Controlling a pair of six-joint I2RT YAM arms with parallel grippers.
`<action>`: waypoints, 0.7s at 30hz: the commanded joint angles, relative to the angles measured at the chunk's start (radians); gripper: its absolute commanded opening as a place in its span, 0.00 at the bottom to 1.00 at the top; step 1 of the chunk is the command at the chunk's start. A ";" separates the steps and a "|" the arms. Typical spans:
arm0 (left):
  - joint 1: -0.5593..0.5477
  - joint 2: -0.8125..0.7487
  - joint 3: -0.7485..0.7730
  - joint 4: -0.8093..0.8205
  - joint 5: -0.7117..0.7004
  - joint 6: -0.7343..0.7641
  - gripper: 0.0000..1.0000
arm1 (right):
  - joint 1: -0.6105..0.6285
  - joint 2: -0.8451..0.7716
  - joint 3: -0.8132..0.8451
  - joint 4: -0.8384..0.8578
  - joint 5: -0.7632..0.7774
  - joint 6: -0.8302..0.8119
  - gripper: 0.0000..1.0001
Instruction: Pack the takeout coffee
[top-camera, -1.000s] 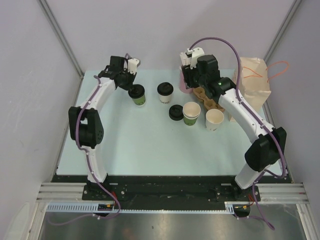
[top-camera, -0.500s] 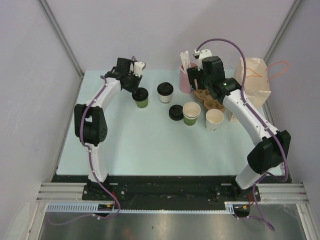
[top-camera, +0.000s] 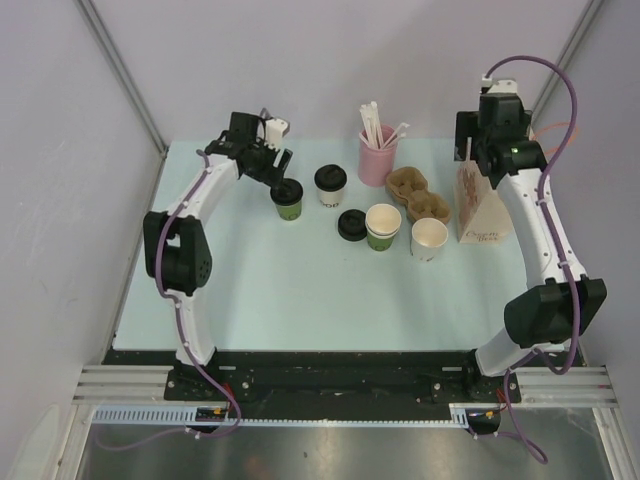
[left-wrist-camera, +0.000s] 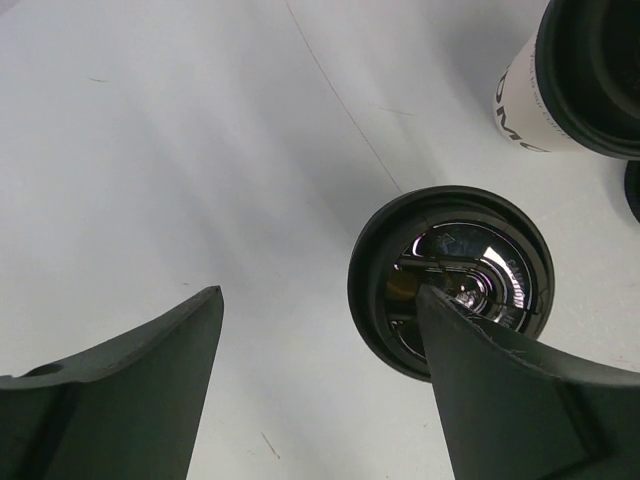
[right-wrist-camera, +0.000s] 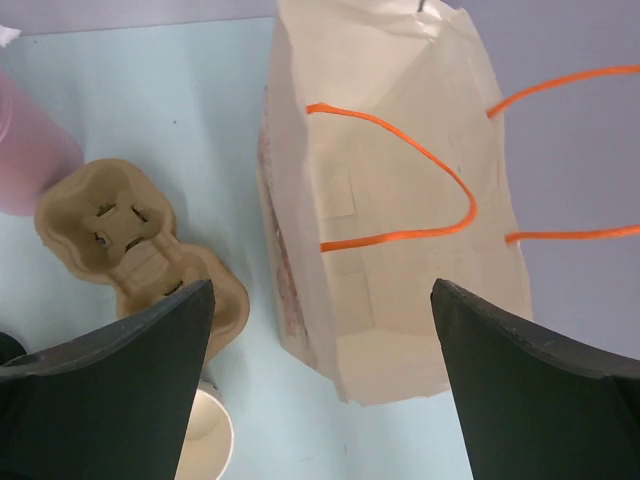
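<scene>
Pink straw cup (top-camera: 377, 163) beside cardboard carrier (top-camera: 418, 195) — paper bag (top-camera: 478, 210) right of it.

Nothing legible (white cup (left-wrist-camera: 520, 115) lettering partial)

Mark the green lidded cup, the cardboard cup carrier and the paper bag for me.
green lidded cup (top-camera: 287, 191), top view, on its black lid.
cardboard cup carrier (right-wrist-camera: 130, 245), right wrist view, on its middle.
paper bag (right-wrist-camera: 400, 270), right wrist view, on its tan side panel.

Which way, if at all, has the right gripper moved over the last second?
Yes. The right gripper has swung right, away from the pink cup of straws, and now hangs above the paper bag.
</scene>
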 joint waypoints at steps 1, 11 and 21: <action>-0.001 -0.108 0.024 -0.001 0.010 0.000 0.85 | -0.023 0.015 0.033 -0.088 -0.018 0.024 0.93; -0.001 -0.197 -0.049 -0.005 0.027 0.013 0.85 | -0.052 0.049 -0.026 -0.117 -0.026 0.017 0.62; -0.001 -0.289 -0.105 -0.008 0.042 0.017 0.83 | -0.063 0.009 -0.020 -0.088 0.051 -0.075 0.00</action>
